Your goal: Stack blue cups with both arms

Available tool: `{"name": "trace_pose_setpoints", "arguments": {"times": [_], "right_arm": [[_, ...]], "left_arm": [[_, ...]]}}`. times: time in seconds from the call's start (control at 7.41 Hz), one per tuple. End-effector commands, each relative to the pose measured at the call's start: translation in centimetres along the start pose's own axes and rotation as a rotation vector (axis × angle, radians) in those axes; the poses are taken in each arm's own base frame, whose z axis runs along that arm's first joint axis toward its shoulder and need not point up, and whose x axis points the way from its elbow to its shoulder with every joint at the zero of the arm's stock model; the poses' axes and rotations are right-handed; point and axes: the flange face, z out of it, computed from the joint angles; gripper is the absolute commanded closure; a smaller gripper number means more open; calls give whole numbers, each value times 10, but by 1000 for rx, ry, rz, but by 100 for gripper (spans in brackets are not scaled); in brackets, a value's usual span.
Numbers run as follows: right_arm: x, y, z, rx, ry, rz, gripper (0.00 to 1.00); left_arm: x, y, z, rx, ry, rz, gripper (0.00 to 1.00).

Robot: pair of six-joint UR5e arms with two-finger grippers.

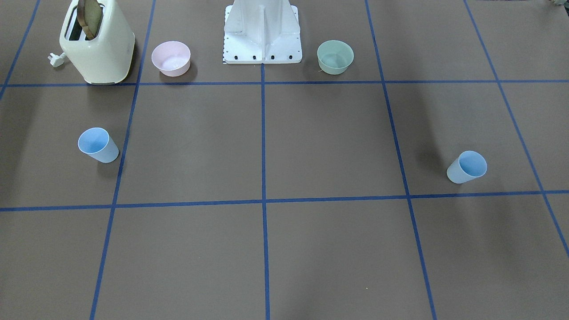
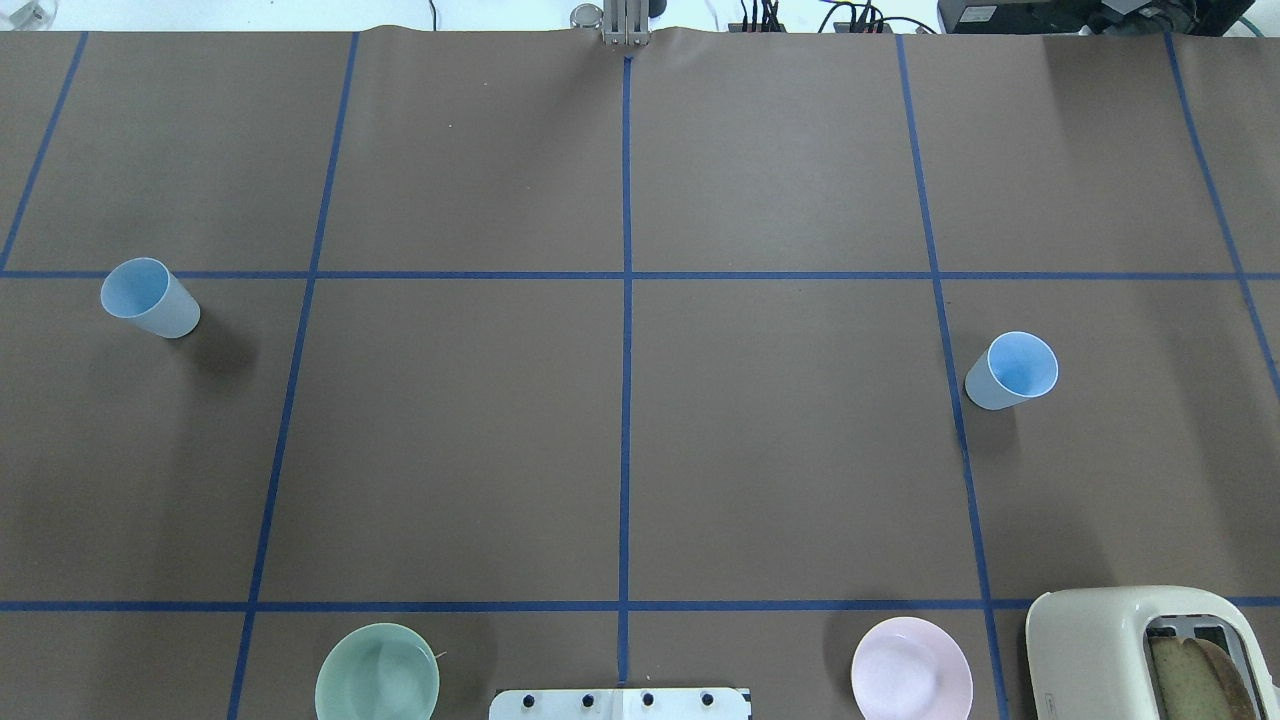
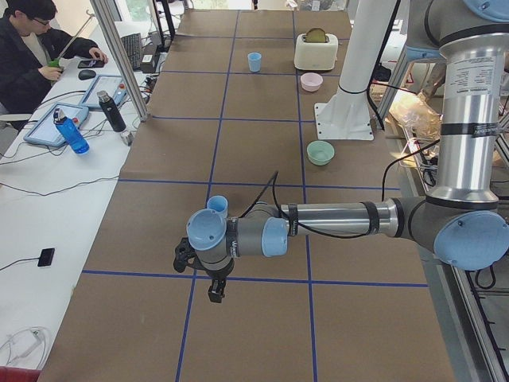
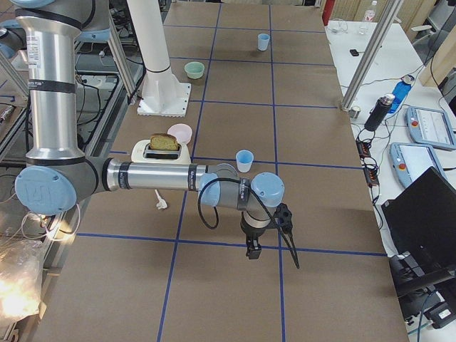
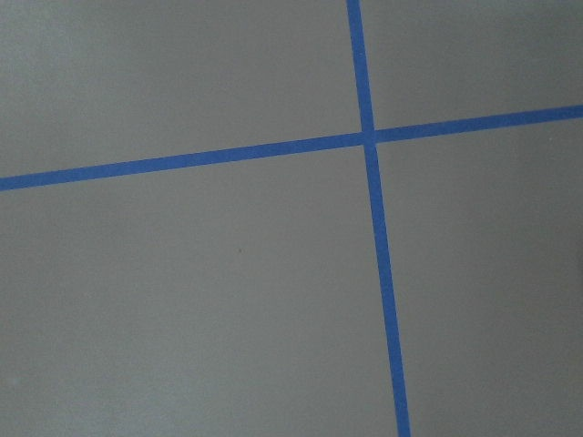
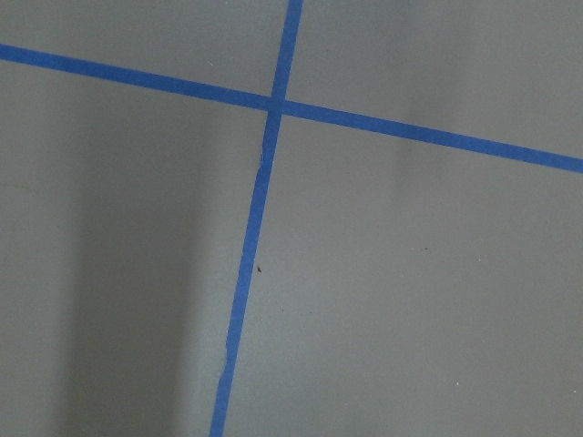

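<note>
Two light-blue cups stand upright and far apart on the brown table. One cup [image 2: 150,298] is on my left side [image 1: 466,167]; the other cup [image 2: 1012,371] is on my right side [image 1: 98,145]. Both grippers are outside the overhead and front views. In the exterior left view my left gripper [image 3: 213,290] hangs over the table just short of the near cup [image 3: 217,206]. In the exterior right view my right gripper [image 4: 251,249] hangs a little short of the near cup [image 4: 244,160]. Both are open. Both wrist views show only table and blue tape.
A cream toaster [image 1: 98,42] with a slice of bread, a pink bowl [image 1: 171,58] and a green bowl [image 1: 335,56] stand beside the white pedestal [image 1: 262,31]. An operator [image 3: 32,48] sits at a side desk with bottles and tablets.
</note>
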Motion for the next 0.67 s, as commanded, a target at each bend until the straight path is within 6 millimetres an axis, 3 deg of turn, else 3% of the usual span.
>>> {"name": "trace_pose_setpoints", "arguments": {"times": [0.0, 0.54], "right_arm": [[0, 0, 0, 1, 0, 0, 0], [-4, -10, -7, 91, 23, -80, 0]], "left_arm": [[3, -2, -2, 5, 1, 4, 1], [7, -12, -9, 18, -3, 18, 1]]}}
